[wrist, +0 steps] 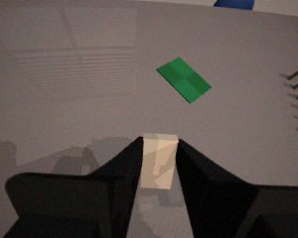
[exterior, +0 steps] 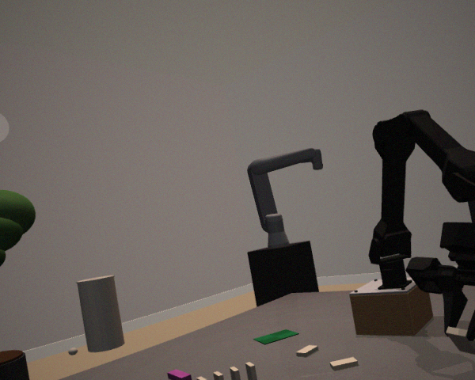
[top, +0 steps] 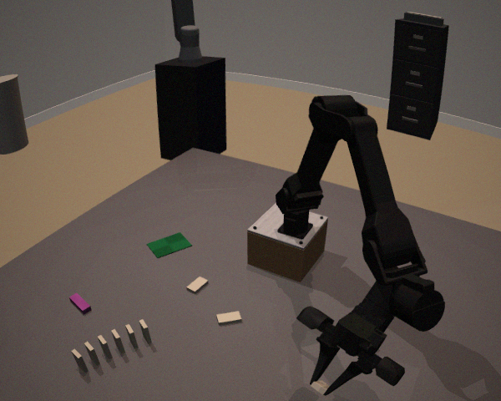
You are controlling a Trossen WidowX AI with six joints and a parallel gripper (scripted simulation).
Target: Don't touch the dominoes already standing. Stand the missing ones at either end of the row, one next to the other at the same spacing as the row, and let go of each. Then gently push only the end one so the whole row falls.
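Note:
My gripper [top: 319, 388] [exterior: 459, 335] [wrist: 159, 143] is shut on a cream domino [top: 317, 384] [exterior: 457, 331] [wrist: 157, 171], held between the fingertips above the table, far to the right of the row in the top view. Several cream dominoes stand upright in an evenly spaced row, whose right end domino [top: 145, 332] [exterior: 251, 371] and left end domino [top: 79, 361] show at the lower left of the top view. The row is cut off at the right edge of the wrist view. Two loose cream dominoes lie flat: one [top: 197, 284] [exterior: 306, 350] farther back, one [top: 229, 317] [exterior: 343, 362] nearer the gripper.
A magenta block [top: 78, 302] [exterior: 179, 374] lies behind the row. A flat green rectangle [top: 169, 244] [exterior: 276, 336] [wrist: 184, 80] lies farther back. The arm's base box [top: 272, 255] [exterior: 381, 313] stands on the table behind the gripper.

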